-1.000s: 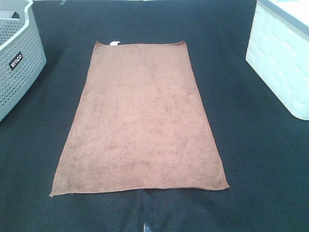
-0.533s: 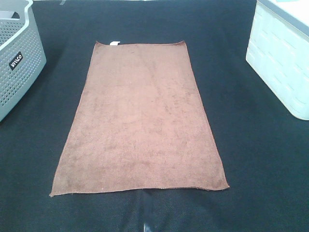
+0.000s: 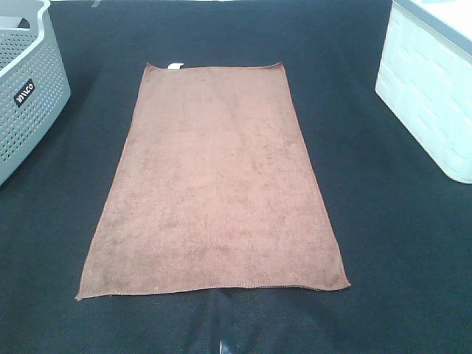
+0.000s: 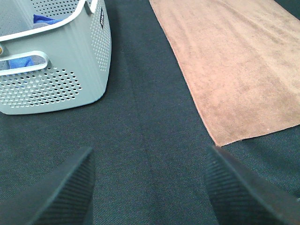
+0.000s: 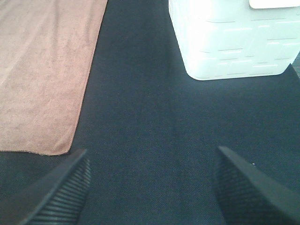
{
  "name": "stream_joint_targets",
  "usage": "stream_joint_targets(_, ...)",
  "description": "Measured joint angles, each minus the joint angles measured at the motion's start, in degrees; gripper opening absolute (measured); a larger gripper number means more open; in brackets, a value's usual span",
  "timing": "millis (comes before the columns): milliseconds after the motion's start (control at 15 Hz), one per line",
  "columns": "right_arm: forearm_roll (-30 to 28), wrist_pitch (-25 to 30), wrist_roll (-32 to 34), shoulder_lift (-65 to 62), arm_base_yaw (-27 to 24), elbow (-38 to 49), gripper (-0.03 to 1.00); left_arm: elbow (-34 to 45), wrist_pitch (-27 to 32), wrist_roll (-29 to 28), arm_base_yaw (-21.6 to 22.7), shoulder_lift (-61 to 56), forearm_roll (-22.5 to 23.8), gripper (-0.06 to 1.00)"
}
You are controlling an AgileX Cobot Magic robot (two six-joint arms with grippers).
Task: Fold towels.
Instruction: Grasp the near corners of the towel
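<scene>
The brown towel (image 3: 214, 181) lies spread flat and unfolded on the black table, long side running away from the near edge. Its small white tag (image 3: 175, 66) sits on the far short edge. The towel also shows in the left wrist view (image 4: 239, 65) and in the right wrist view (image 5: 44, 70). My left gripper (image 4: 149, 187) is open and empty over bare table, between the grey basket and the towel's near left corner. My right gripper (image 5: 152, 187) is open and empty over bare table, between the towel's near right corner and the white basket. Neither gripper shows in the exterior high view.
A grey perforated basket (image 3: 26, 88) stands at the left edge; the left wrist view (image 4: 51, 70) shows something blue (image 4: 44, 19) inside it. A white basket (image 3: 431, 88) stands at the right edge, also in the right wrist view (image 5: 229, 37). The table is covered in black cloth (image 3: 369, 221).
</scene>
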Motion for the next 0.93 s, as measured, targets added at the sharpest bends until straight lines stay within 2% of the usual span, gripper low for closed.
stream_joint_targets(933,0.00,0.00,0.00,0.00,0.00,0.00,0.69,0.00,0.00,0.00,0.00,0.00,0.00,0.64)
